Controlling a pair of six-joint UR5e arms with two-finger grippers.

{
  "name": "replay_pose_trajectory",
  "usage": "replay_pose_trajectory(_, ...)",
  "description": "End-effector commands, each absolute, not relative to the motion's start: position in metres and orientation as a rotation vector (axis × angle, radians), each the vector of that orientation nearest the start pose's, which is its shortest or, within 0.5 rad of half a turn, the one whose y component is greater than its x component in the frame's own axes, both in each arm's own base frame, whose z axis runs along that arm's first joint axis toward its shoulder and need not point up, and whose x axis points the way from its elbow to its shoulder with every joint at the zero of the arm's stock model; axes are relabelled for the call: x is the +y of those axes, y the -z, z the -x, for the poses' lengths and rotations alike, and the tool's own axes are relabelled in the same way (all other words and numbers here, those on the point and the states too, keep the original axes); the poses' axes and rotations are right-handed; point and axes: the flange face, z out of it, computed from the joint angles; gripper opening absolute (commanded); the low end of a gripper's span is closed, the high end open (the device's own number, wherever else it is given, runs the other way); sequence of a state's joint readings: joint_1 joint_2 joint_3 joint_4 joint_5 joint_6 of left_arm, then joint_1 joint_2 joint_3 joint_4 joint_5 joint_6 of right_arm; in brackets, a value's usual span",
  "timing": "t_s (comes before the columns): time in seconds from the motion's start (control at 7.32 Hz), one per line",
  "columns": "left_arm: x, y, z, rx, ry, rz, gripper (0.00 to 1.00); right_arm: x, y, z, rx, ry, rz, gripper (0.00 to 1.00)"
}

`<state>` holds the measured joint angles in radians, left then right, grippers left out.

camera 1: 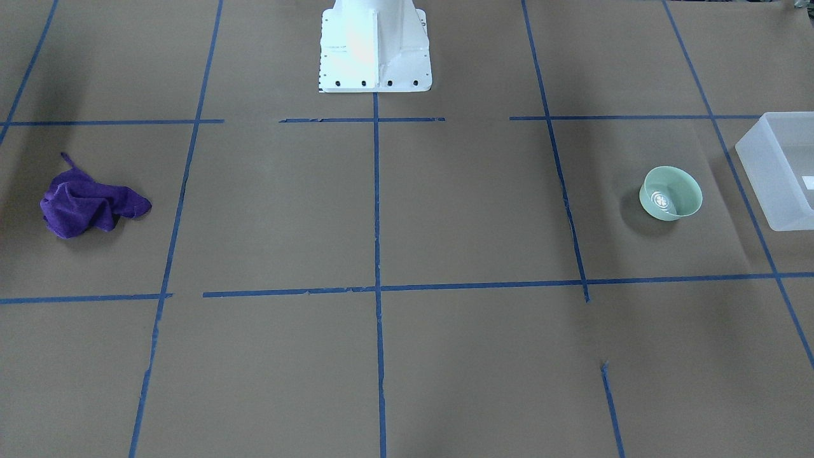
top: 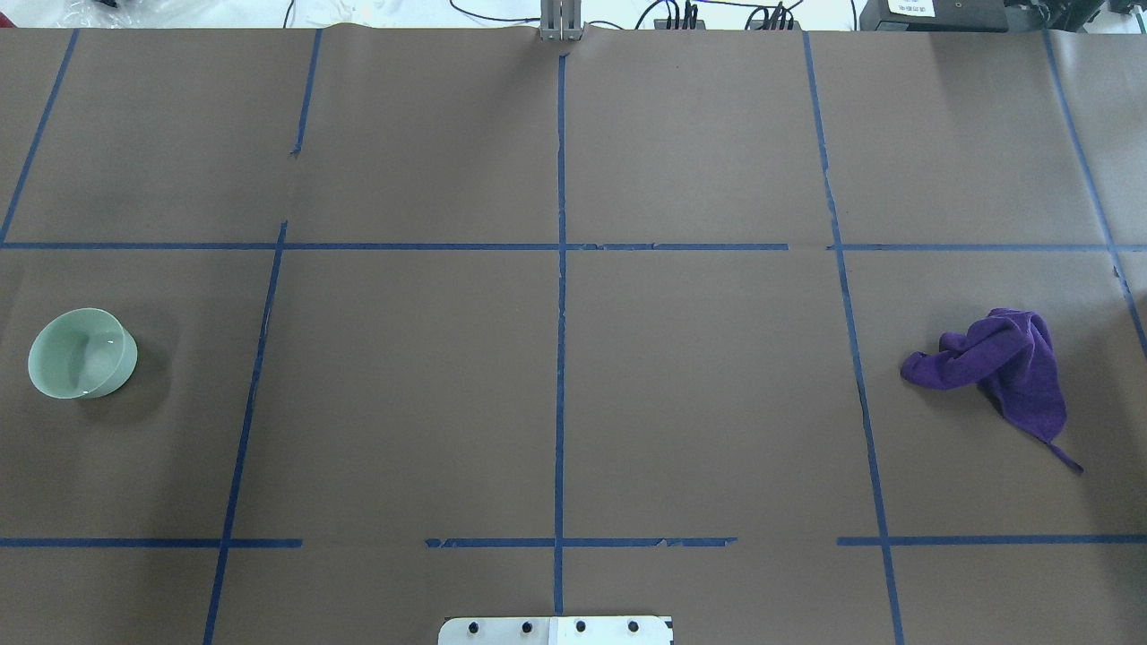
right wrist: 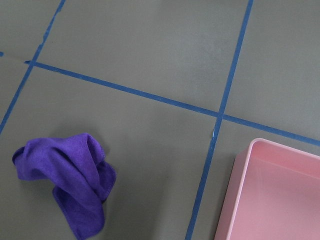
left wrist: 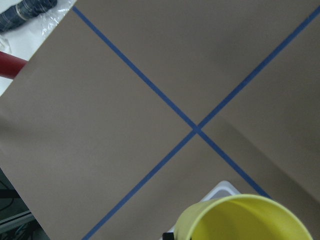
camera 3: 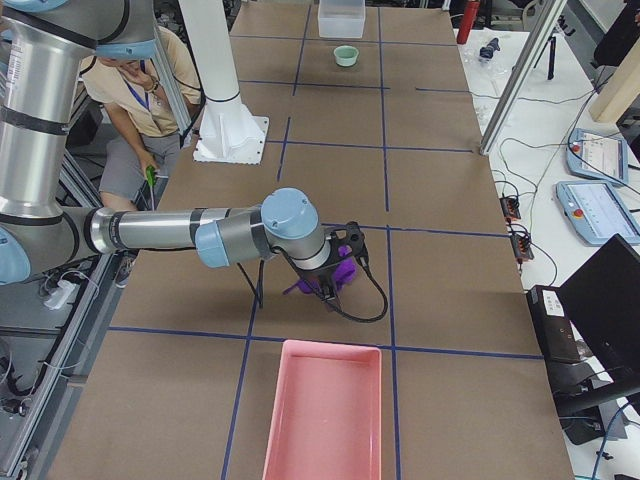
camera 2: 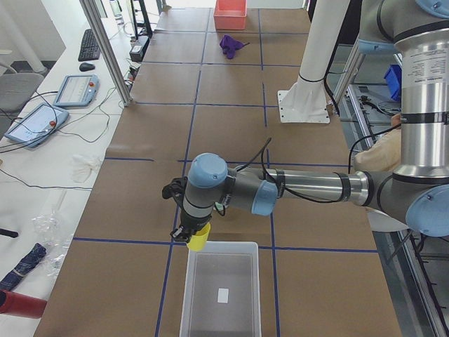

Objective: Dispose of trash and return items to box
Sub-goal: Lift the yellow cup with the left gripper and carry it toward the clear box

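Observation:
My left gripper holds the pale-yellow cup in the air, just off the far corner of the frosted white box. The cup's rim fills the bottom of the left wrist view, with a box corner beneath it. The mint-green bowl stands upright on the table beside the box, and also shows in the overhead view. My right gripper hangs over a crumpled purple cloth; I cannot tell whether it is open or shut.
The purple cloth lies on the brown paper near a pink tray at the table's right end. A white post stands at the middle of the table's edge. Blue tape lines grid the paper. A person sits behind the robot.

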<state>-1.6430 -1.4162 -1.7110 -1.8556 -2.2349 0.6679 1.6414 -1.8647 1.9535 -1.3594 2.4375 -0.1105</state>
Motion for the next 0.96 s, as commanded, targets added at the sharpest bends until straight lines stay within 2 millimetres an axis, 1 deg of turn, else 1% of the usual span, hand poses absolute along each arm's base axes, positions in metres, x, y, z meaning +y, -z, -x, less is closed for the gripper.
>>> replay_pose_trajectory(0.0,-0.406,-0.673,0.096,0.616,-0.605,-0.502,0.00,-0.378,-0.567,-0.084,-0.830,0.167,-0.357,1.00)
replay_pose_trajectory(0.27,-0.388,-0.728,0.089,0.645,-0.599,-0.538,0.00,-0.378,-0.568,-0.084,-0.830,0.166,-0.355,1.00)
replay_pose_trajectory(0.41,-0.376,-0.741,0.085,0.672,-0.599,-0.527,0.00,-0.378,-0.568,-0.084,-0.832,0.165,-0.355,1.00)
replay_pose_trajectory(0.55,-0.374,-0.744,0.073,0.685,-0.627,-0.510,0.00,-0.378,-0.568,-0.084,-0.832,0.165,-0.355,1.00)
replay_pose_trajectory(0.82,-0.373,-0.752,0.042,0.748,-0.694,-0.472,0.00,-0.378,-0.569,-0.084,-0.832,0.164,-0.353,1.00)
